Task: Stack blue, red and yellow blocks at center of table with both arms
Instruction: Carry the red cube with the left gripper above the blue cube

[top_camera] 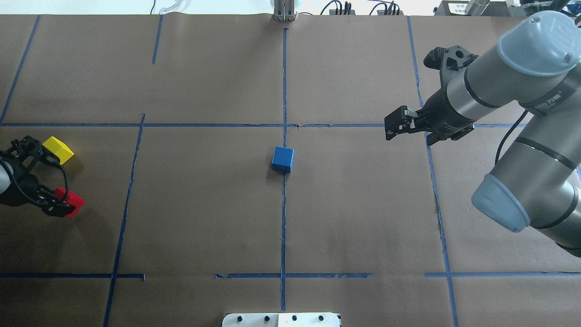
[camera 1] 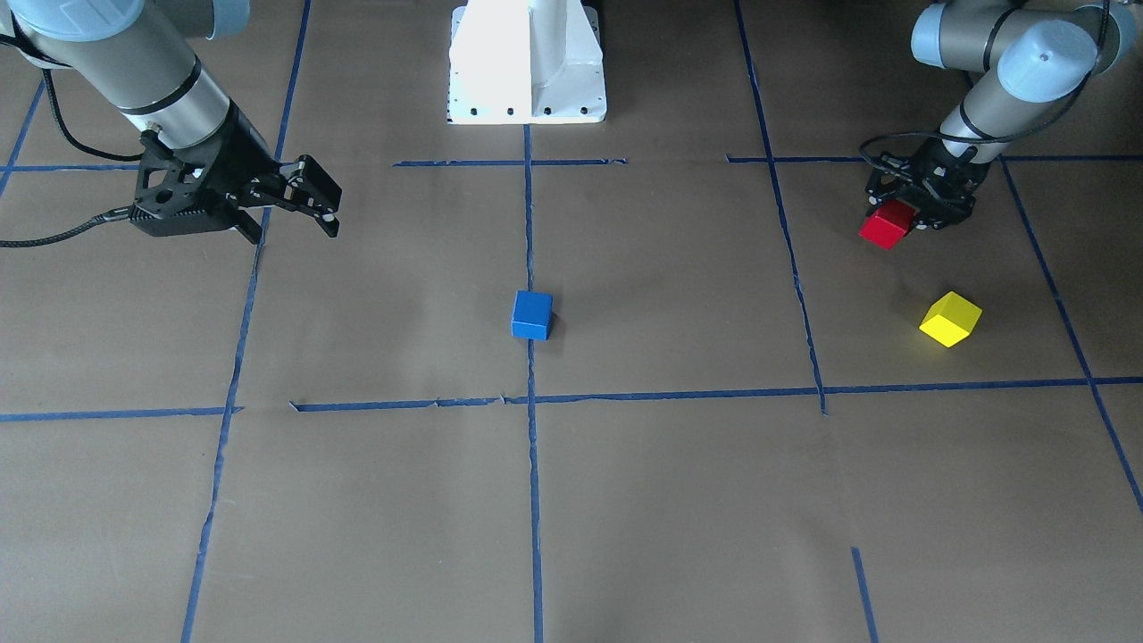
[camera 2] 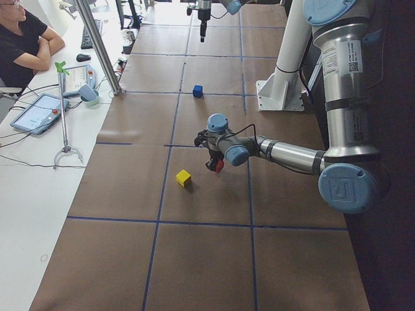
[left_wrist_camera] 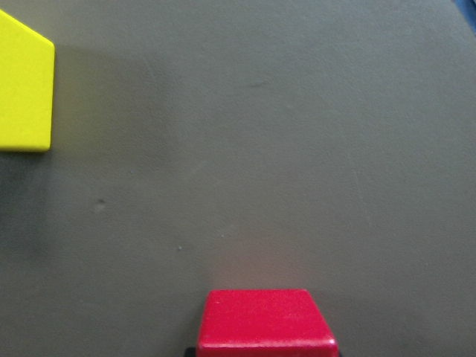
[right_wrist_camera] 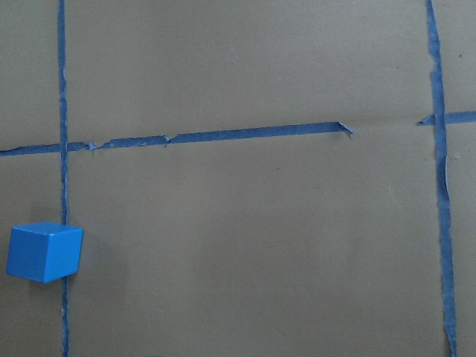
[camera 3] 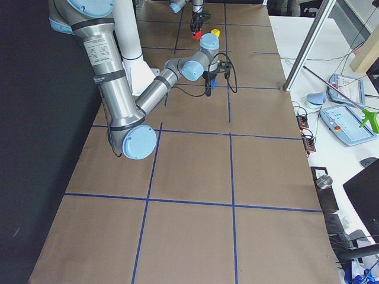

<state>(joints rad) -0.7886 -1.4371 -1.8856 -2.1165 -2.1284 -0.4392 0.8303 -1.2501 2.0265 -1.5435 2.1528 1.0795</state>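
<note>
Red cube in the left hand; nothing stacked yet.
Left hand is clamped on the red cube at the tabletop's left edge; can't tell if it's lifted off the paper. Yellow cube lies loose just beside it, skewed to the grid. Blue cube sits alone on the centre tape line, so the base looks placed and red and yellow are left to go. Right hand hovers well right, fingers spread, empty. Cubes are matte, sharp-edged and equal in size; the paper is brown and flat, the tape thin and frayed.
</note>
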